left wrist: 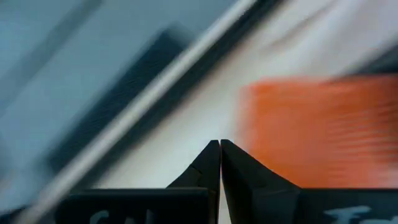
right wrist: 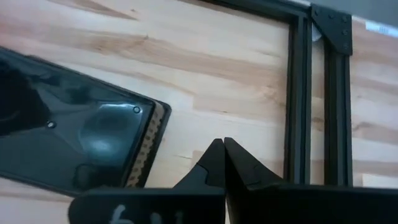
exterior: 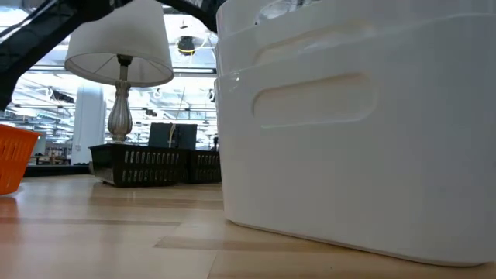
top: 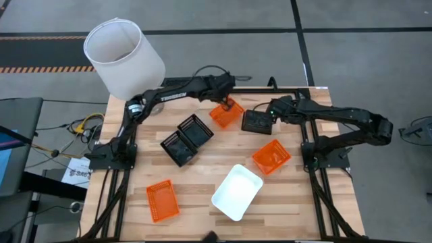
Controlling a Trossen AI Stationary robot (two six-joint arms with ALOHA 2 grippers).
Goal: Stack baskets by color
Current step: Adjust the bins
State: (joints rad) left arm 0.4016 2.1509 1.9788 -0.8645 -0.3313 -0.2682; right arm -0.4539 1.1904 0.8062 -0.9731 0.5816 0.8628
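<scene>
An orange basket (top: pixel 226 116) lies at the table's far middle; in the left wrist view it (left wrist: pixel 317 130) is blurred. My left gripper (top: pixel 228 102) (left wrist: pixel 219 144) hovers shut at its far edge with nothing between its fingers. Beside it to the right lies a black basket (top: pixel 256 121) (right wrist: pixel 74 137). My right gripper (top: pixel 268 116) (right wrist: pixel 222 142) is shut over bare wood at its right side. Two more black baskets (top: pixel 187 138) (exterior: pixel 147 163) sit at the centre. Another orange basket (top: pixel 272 156) lies at the right and a third (top: pixel 162 200) near left. A white basket (top: pixel 236 191) (exterior: pixel 349 132) is near the front.
A large white lampshade (top: pixel 123 57) stands past the table's far left corner. Black frame rails (right wrist: pixel 298 93) run along the table's far and right edges, close to my right gripper. Bare wood shows between the centre black baskets and the front edge.
</scene>
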